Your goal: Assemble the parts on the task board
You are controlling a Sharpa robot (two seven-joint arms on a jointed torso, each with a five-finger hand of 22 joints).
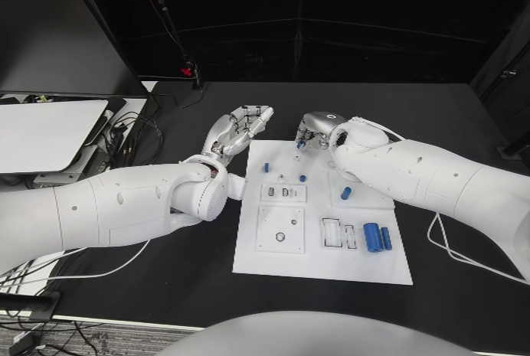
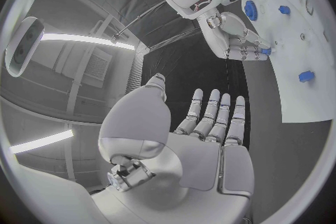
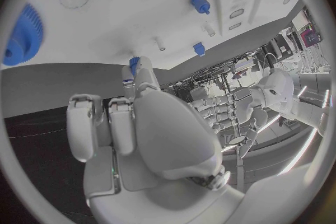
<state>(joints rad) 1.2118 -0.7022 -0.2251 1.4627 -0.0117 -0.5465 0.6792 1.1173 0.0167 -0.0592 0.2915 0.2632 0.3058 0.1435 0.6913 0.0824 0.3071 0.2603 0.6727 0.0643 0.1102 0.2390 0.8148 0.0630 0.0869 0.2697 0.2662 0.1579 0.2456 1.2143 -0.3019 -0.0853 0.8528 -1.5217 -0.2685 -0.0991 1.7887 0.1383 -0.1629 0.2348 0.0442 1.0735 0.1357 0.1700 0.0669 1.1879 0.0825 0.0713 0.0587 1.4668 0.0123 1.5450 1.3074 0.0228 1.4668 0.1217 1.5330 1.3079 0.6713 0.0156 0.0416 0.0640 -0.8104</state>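
At the far left of the black table (image 1: 442, 111) we see a white slab (image 1: 44, 134) with cables (image 1: 127, 138) beside it. The left arm (image 1: 99, 207) reaches in from that side, and the left hand (image 1: 237, 130) hangs just off the board's far left corner, over bare table. In the left wrist view we see this hand (image 2: 210, 129) flat, its fingers (image 2: 213, 109) straight and side by side, holding nothing. The white board (image 1: 332, 253) lies in the middle of the table, its long side running away from us. On it we see small blue parts: one peg (image 1: 266, 167) near the far left, another (image 1: 302, 178) just right of it, a third (image 1: 345, 193) towards the right edge, and two larger blue cylinders (image 1: 379, 237) lying side by side near the near right edge, next to two dark-rimmed slots (image 1: 338, 233). The right arm (image 1: 442, 180) crosses in from the right, and the right hand (image 1: 322, 128) sits at the board's far edge. In the right wrist view a fingertip (image 3: 133, 70) touches a small blue part (image 3: 134, 61) at the board's edge, while the other fingers (image 3: 98, 123) curl in; we cannot tell whether the part is gripped. A blue gear (image 3: 21, 33) lies on the board nearby.
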